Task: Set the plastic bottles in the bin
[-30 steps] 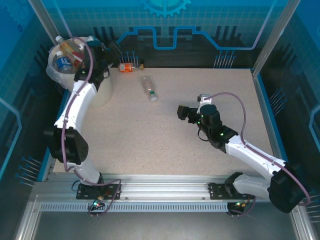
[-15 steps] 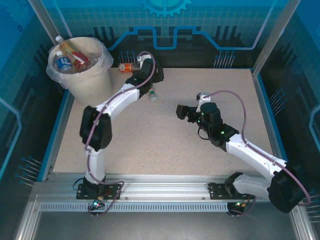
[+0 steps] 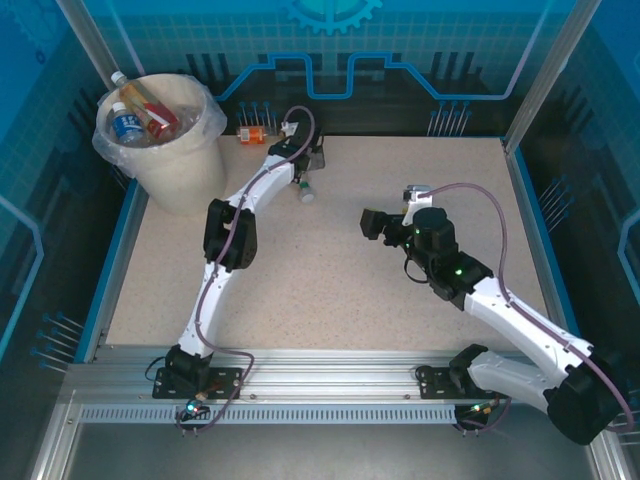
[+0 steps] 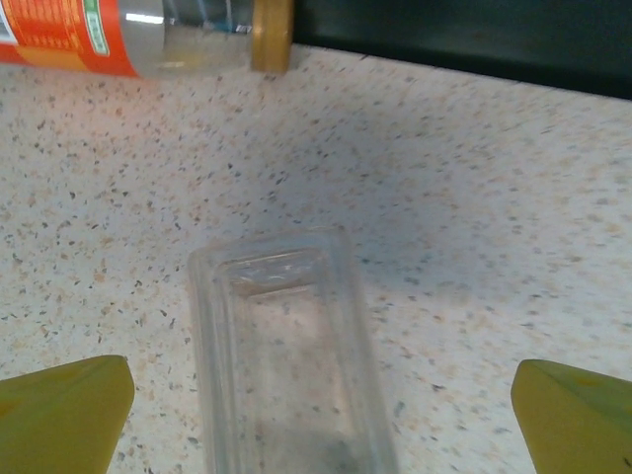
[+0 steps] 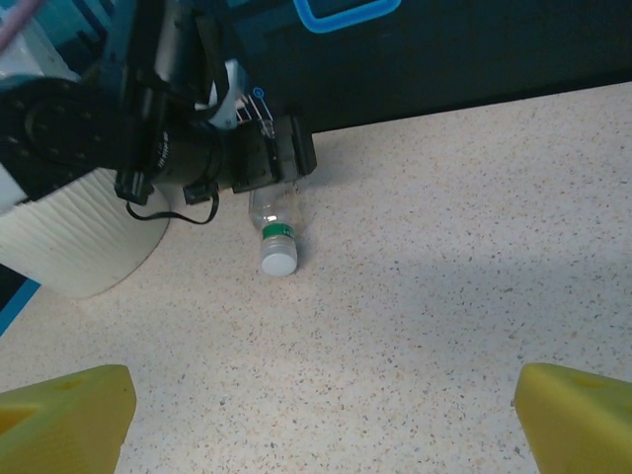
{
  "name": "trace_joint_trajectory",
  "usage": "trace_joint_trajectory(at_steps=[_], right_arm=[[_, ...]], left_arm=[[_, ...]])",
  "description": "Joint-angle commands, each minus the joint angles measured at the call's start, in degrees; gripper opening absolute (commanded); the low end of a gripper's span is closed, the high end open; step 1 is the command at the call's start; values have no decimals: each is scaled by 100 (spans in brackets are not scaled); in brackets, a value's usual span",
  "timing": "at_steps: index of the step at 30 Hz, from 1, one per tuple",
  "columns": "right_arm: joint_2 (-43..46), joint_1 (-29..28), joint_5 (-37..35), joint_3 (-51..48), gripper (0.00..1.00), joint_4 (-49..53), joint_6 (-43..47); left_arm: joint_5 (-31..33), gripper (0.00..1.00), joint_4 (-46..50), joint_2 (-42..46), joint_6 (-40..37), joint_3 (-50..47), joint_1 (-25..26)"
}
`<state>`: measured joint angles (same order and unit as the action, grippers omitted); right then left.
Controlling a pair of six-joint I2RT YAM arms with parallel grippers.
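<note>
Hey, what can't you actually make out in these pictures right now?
1. Top view: clear bottle mostly hidden under the left gripper.
2. Left wrist view: orange-labelled bottle cut off by the top edge; label print too small to read.
3. Top view: bottles lower in the bin hidden by its wall and those above; count unclear.

Table (image 3: 350, 290): matt, smooth, fine-speckled beige, stone-look top. Clear bottle (image 4: 286, 375): thin see-thru plastic, glossy, faint ridges; its cap (image 5: 278, 261) is white ribbed plastic. Orange-label bottle (image 4: 118, 30): clear plastic w/ shiny printed film label, tan cap. Bin (image 5: 69, 247): cream plastic, ribbed wall, matt. Bag (image 3: 205, 120) over its rim: thin clear film, crinkly, glossy. Fingers (image 4: 64, 410) of left gripper (image 4: 316, 425) & right gripper (image 5: 316, 415): yellow plastic, matt. Arm shells (image 3: 520, 318): white gloss plastic, black matt joints. Rail (image 3: 330, 385): brushed aluminium.
</note>
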<state>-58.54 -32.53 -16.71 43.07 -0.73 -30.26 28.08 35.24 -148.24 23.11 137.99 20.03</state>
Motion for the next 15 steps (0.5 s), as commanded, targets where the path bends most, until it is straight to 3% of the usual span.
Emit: trace_joint_trajectory(at_steps=[1,5,7,15], right_arm=[[146,80,-196,-111,100,117,132],[159,78,-193,-106,100,144,170],[146,81,-192,-111,100,138,170],[65,86,-154,-88,100,63,183]], left_arm=[[-118,98,418,-316,217,307,-113],[-449,93,666,-653,362,739,-264],[-570,85,649,-715,391,845,-327],[-1281,64,423,-329,407,364,-412]])
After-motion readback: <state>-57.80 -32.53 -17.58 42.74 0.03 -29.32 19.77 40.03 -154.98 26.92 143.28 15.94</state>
